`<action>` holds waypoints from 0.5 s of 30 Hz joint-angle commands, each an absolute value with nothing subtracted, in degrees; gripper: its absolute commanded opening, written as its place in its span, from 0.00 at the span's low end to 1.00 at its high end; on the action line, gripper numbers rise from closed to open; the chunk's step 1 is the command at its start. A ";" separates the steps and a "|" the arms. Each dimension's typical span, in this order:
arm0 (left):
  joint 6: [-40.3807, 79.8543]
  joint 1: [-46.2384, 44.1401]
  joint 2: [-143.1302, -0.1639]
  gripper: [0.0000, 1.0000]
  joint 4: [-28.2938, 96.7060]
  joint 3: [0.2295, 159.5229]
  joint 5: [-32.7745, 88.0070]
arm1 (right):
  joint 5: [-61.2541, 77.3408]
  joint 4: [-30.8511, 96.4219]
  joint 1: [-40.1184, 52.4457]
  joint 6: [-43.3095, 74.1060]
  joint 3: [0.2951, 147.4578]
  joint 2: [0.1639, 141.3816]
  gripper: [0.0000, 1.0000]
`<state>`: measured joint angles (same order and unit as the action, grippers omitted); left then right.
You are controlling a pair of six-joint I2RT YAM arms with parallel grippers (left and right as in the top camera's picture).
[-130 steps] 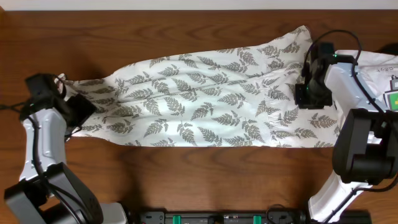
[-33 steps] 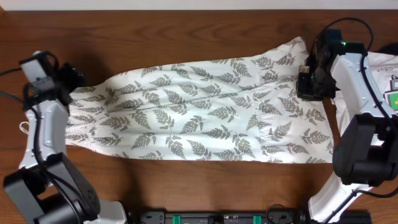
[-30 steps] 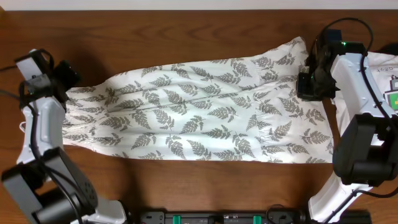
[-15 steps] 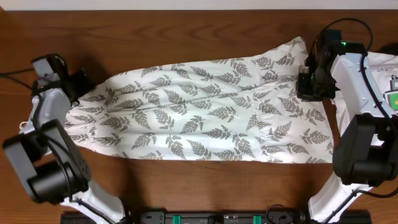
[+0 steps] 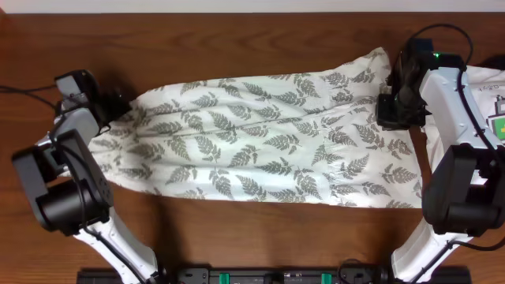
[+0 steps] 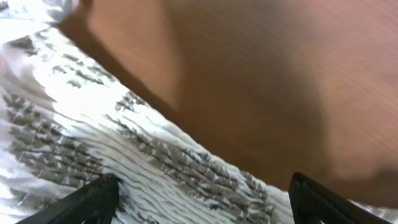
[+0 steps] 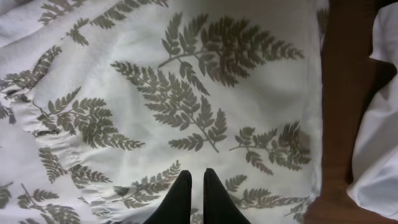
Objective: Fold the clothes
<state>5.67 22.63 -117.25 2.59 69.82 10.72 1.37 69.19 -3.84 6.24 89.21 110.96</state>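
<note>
Dark wooden table (image 5: 237,31) carries the clothes (image 5: 260,142), spread lengthwise across its middle, with the gathered narrow end at the left and the wide end at the right. At the narrow end sits the left gripper (image 5: 113,104) — only its wrist view shows the jaws spread wide over the pleated edge. At the wide end, the right gripper (image 5: 392,110) has its fingers (image 7: 178,198) pressed together over flat fern print; they nip no fabric. A white garment (image 7: 373,124) with a coloured print lies just beside.

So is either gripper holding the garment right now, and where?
Left gripper: open over the garment, gathered end, holding nothing. Right gripper: shut, tips above fabric; no pinch.
</note>
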 commanded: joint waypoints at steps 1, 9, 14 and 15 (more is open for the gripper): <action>3.27 20.18 -122.04 0.88 1.61 69.34 18.87 | 1.54 69.23 -3.31 5.48 89.93 110.87 0.08; -1.43 18.61 -122.23 0.89 2.63 69.34 15.92 | 1.54 69.12 -3.31 5.48 89.93 110.87 0.08; -1.45 20.29 -122.26 0.89 6.44 69.34 13.23 | 1.52 68.95 -3.31 5.48 89.93 110.87 0.09; -1.43 20.75 -122.13 0.89 6.44 69.34 13.23 | 1.52 68.73 -3.31 5.48 89.93 110.87 0.09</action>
